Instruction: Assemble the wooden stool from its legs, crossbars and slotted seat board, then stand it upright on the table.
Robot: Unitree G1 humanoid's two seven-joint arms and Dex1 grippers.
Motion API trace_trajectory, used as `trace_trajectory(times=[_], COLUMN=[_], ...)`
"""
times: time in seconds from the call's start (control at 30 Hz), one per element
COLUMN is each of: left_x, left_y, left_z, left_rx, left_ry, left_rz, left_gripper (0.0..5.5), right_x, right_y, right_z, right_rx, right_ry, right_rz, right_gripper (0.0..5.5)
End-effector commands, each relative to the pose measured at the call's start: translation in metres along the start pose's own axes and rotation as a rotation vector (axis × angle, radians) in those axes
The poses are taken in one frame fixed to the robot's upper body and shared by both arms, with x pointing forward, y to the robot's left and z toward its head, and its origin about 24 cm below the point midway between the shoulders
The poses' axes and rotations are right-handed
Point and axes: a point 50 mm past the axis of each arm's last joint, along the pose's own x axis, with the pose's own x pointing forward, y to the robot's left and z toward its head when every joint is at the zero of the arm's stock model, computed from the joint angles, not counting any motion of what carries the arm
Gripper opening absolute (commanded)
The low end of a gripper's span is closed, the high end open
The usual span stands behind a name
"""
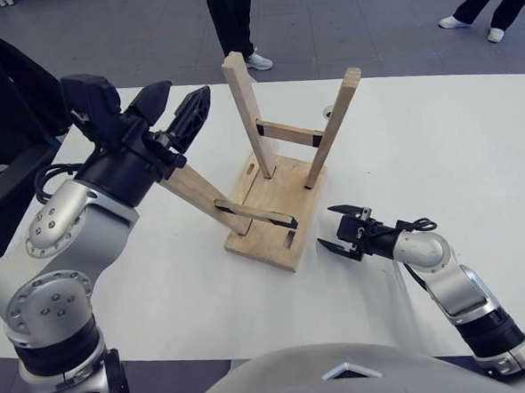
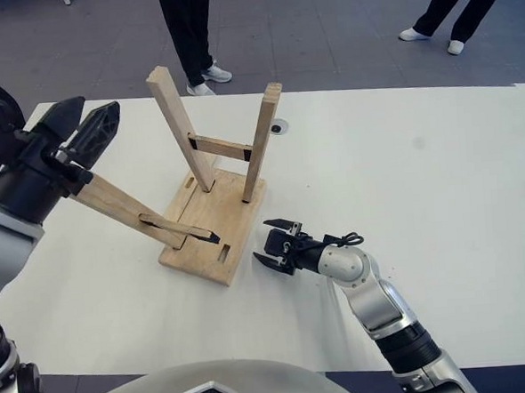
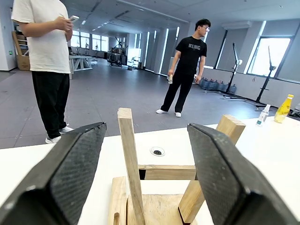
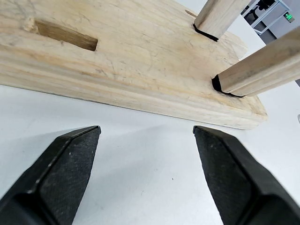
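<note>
The slotted seat board [image 1: 277, 215] lies flat on the white table [image 1: 456, 149]. Two legs [image 1: 247, 117] [image 1: 333, 128] stand upright in its far end, joined by a crossbar [image 1: 287, 134]. A third leg [image 1: 202, 197] leans in from the left, carrying a second crossbar [image 1: 262, 216] whose black tip rests by the board's near slots. This leg's upper end is hidden under my left wrist. My left gripper [image 1: 182, 99] is raised above that leg, open and holding nothing. My right gripper [image 1: 329, 227] rests low on the table beside the board's near right corner, open, facing the board's edge [image 4: 140, 89].
A small round hole [image 2: 279, 127] sits in the table behind the stool. People stand on the floor beyond the far edge. Bare table stretches to the right of the board. An open slot [image 4: 65, 35] shows in the board close to my right gripper.
</note>
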Motion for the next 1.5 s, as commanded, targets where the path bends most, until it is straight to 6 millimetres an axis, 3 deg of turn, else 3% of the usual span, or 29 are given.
trace_trajectory(times=[0.03, 0.27, 0.33, 0.4, 0.5, 0.6, 0.7, 0.8, 0.93, 1.17, 1.37, 1.5], left_x=[0.009, 0.008, 0.0, -0.015, -0.042, -0.065, -0.077, -0.084, -0.081, -0.061, -0.052, -0.033], left_y=[0.005, -0.011, 0.013, 0.051, 0.085, 0.097, 0.077, 0.056, 0.045, 0.044, 0.043, 0.035], left_z=[0.002, 0.067, 0.079, 0.074, 0.045, -0.014, -0.082, -0.123, -0.143, -0.172, -0.19, -0.196], left_rx=[0.029, -0.004, 0.028, 0.091, 0.14, 0.216, 0.243, 0.238, 0.218, 0.267, 0.304, 0.298], left_ry=[0.051, -0.337, -0.427, -0.42, -0.331, -0.112, 0.154, 0.308, 0.372, 0.46, 0.504, 0.474], left_rz=[-0.027, -0.158, -0.025, 0.158, 0.289, 0.315, 0.21, 0.107, 0.036, -0.018, -0.047, -0.07], left_gripper=[3.23, 3.23, 3.23, 3.23, 3.23, 3.23, 3.23, 3.23, 3.23, 3.23, 3.23, 3.23], right_x=[0.0, 0.0, 0.0, 0.0, -0.001, -0.003, -0.004, -0.005, -0.005, -0.006, -0.006, -0.007], right_y=[-0.002, -0.002, -0.004, -0.005, -0.007, -0.008, -0.011, -0.014, -0.014, -0.016, -0.018, -0.018], right_z=[-0.002, -0.006, -0.006, -0.005, -0.006, -0.006, -0.007, -0.008, -0.008, -0.008, -0.007, -0.009], right_rx=[-0.017, -0.03, -0.035, -0.039, -0.043, -0.048, -0.056, -0.064, -0.068, -0.076, -0.077, -0.072], right_ry=[0.022, 0.04, 0.039, 0.038, 0.041, 0.045, 0.049, 0.055, 0.058, 0.061, 0.061, 0.065], right_rz=[-0.002, -0.001, -0.004, -0.007, -0.011, -0.011, -0.01, -0.01, -0.01, -0.005, -0.003, -0.003], right_gripper=[3.65, 3.65, 3.65, 3.65, 3.65, 3.65, 3.65, 3.65, 3.65, 3.65, 3.65, 3.65])
